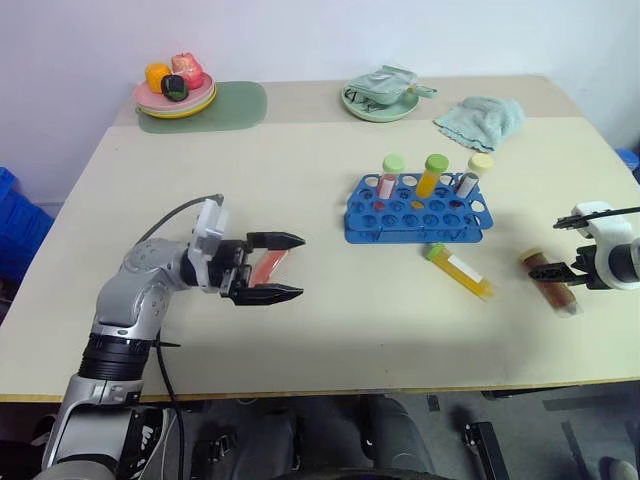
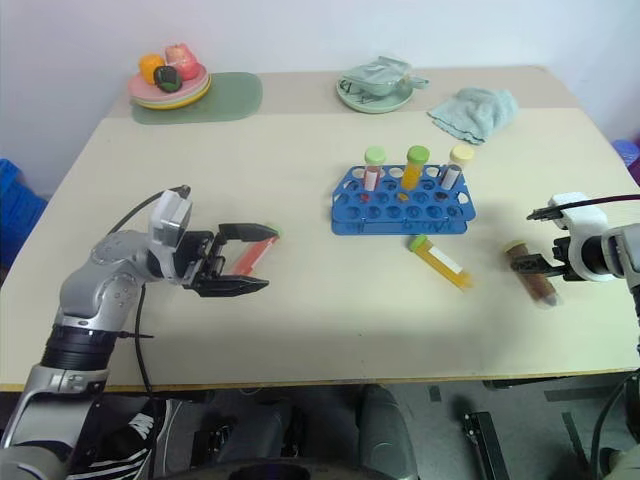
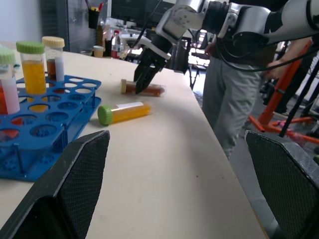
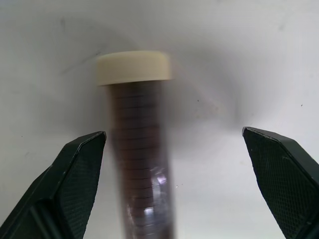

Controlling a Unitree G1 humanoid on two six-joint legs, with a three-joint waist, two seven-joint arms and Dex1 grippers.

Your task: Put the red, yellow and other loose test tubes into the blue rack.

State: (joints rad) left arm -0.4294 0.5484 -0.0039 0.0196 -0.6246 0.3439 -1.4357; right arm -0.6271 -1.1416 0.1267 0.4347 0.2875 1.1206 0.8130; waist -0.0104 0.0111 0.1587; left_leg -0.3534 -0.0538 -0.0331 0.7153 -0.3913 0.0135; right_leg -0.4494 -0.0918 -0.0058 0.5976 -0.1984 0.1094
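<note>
The blue rack (image 1: 418,222) stands right of the table's centre with three capped tubes upright in its back row. A red tube (image 1: 266,268) lies on the table under my left gripper (image 1: 283,267), which hovers level and open with nothing between its fingers (image 3: 75,174). A yellow tube with a green cap (image 1: 460,271) lies just in front of the rack. Further right lies a brown tube with a cream cap (image 4: 142,149). My right gripper (image 4: 174,144) points down over it, open, with a finger on either side.
At the back left a plate of toy food (image 1: 175,92) sits on a green mat (image 1: 235,105). A green plate holding a cloth (image 1: 380,96) and a teal towel (image 1: 481,120) lie at the back right. A blue crate (image 1: 15,225) stands beyond the table's left edge.
</note>
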